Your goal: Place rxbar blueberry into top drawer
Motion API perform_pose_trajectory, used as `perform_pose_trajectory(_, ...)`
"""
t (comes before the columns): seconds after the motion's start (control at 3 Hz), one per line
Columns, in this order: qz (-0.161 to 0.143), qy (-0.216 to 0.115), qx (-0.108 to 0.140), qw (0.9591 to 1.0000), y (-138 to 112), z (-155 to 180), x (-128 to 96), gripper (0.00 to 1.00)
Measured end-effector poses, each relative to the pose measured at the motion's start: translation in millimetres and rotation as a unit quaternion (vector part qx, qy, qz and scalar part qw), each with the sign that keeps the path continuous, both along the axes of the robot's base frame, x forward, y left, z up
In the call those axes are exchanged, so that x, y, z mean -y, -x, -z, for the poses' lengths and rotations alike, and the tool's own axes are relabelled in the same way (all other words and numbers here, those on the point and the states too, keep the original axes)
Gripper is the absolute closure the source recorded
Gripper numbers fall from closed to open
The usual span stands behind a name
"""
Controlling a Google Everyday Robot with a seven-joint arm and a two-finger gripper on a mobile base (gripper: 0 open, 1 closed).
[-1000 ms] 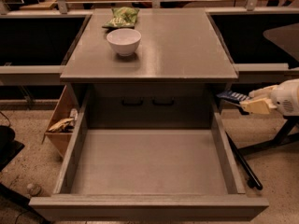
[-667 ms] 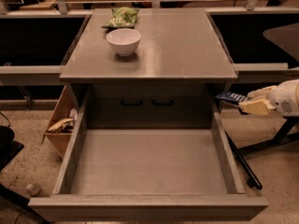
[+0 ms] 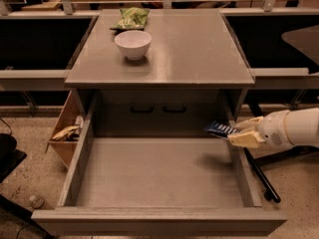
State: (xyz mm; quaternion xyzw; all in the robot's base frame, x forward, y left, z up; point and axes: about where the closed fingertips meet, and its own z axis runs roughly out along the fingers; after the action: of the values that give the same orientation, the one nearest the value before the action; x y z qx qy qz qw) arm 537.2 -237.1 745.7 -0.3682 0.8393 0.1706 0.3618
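End effector [image 3: 238,132] is moving in over the right-hand wall of the top drawer [image 3: 159,222], pale fingers pinched shut on one end of the rxbar blueberry [image 3: 221,129]. The bar pokes out over the drawer's back right corner, hanging above the floor, not touching it. It looks roughly level, though it's hard to be sure from this angle. The drawer is pulled way out. Behind it is a recessed panel [image 3: 157,119] with two dark handles. Above the drawer, the desk [image 3: 199,54] carries a white bowl [image 3: 132,44] with a green snack bag [image 3: 130,19] just behind it. Left of the drawer there's a brown box [image 3: 64,133] holding wrappers.
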Motion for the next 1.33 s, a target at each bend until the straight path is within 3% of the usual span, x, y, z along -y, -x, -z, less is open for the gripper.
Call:
perform_pose_trajectory(0.33, -0.063, -0.001, -0.007, 0.998, 24, 26, -58, 1.0)
perform_pose_trajectory(0.67, -0.106, 0.027, 0.018, 0.9939, 43, 42, -117, 1.0)
perform_pose_trajectory(1.0, -0.122, 0.038, 0.06, 0.9899, 54, 59, -139, 1.0)
perform_pose_trajectory(1.33, -0.122, 0.039, 0.064, 0.9896, 52, 58, -141, 0.81)
